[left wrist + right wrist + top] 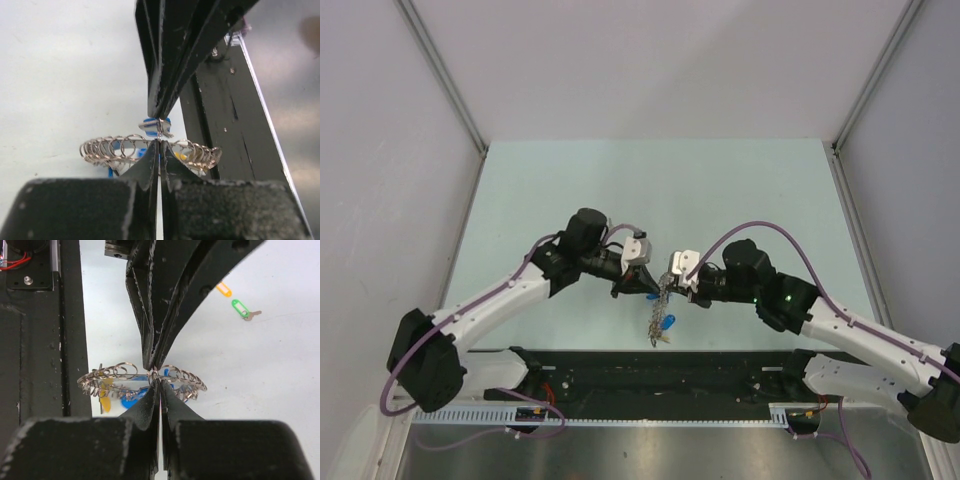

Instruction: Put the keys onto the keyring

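I am pinching my left hand (159, 146) fully shut on the wire of the keyring (107, 148), and my right hand (159, 384) is clamping shut on the same ring from the opposite side. The two sets of tips are almost meeting nose to nose. The ring is hanging in the air between them, above the counter (260, 380).

A blue tag (150, 123) with a small loop is sitting right at the pinch point. I cannot tell whether that loop is already threaded.

To do this well, I think one hand should be anchoring the ring rigidly while the other is working the loop along the wire. It should be moving in small strokes, without twisting the ring out of the grip.

From both wrists the ring is showing edge-on, its long axis lying crosswise to my fingers. From above, it is trailing from the pinch toward my bases, with its tags dangling at the low end.

Well apart on the counter, the green key (241, 309) is lying flat with its blade pointing away from the tag. An orange tag (223, 288) is lying just beside it.
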